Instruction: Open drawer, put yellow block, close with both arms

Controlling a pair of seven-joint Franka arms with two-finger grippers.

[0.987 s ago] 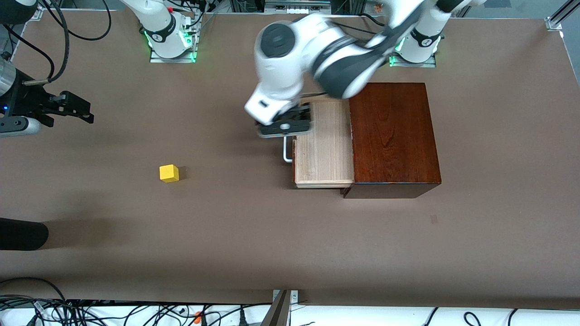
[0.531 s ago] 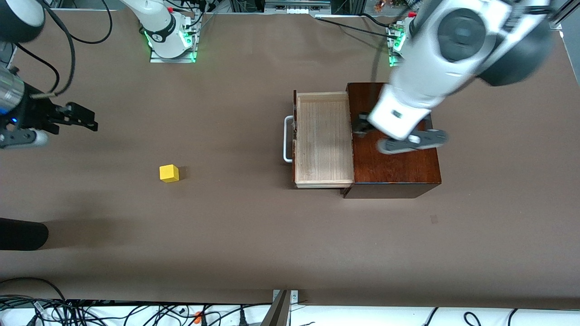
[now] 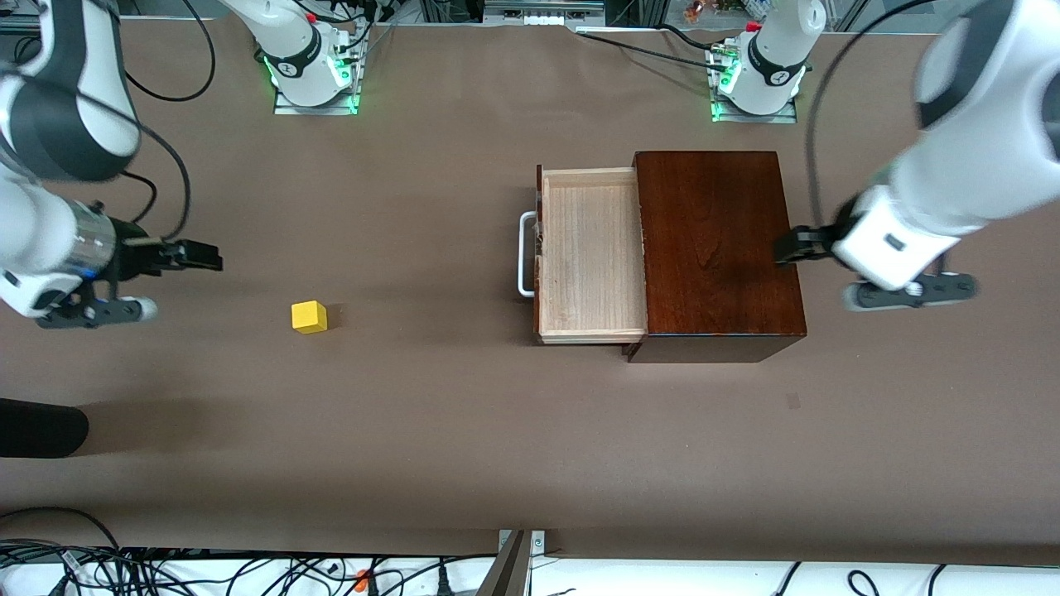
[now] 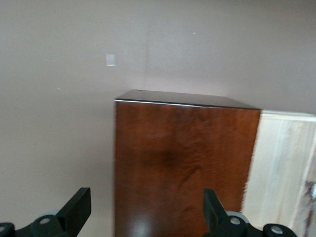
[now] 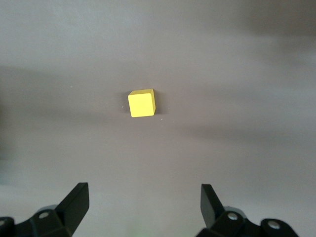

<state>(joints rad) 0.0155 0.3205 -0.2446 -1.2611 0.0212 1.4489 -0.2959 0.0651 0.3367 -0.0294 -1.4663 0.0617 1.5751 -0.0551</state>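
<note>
The drawer [image 3: 592,252] stands pulled out of the dark reddish-brown box [image 3: 716,248], its pale tray empty and its white handle [image 3: 525,252] toward the right arm's end. The yellow block [image 3: 309,317] lies on the table, apart from the drawer, toward the right arm's end. My left gripper [image 3: 788,247] is open and empty over the box's edge at the left arm's end; its wrist view shows the box [image 4: 182,163] between its open fingers [image 4: 146,210] and the tray beyond the right finger. My right gripper [image 3: 199,255] is open above the table beside the block, with the block [image 5: 142,103] ahead of it [image 5: 143,202].
The arm bases [image 3: 310,62] [image 3: 762,70] stand at the table's edge farthest from the front camera. A dark object [image 3: 41,429] lies at the right arm's end, nearer to the front camera. Cables [image 3: 166,571] run along the nearest edge.
My left arm has swung from the drawer's handle across the box to the box's edge at its own end. My right gripper has moved toward the yellow block. The drawer stays open.
</note>
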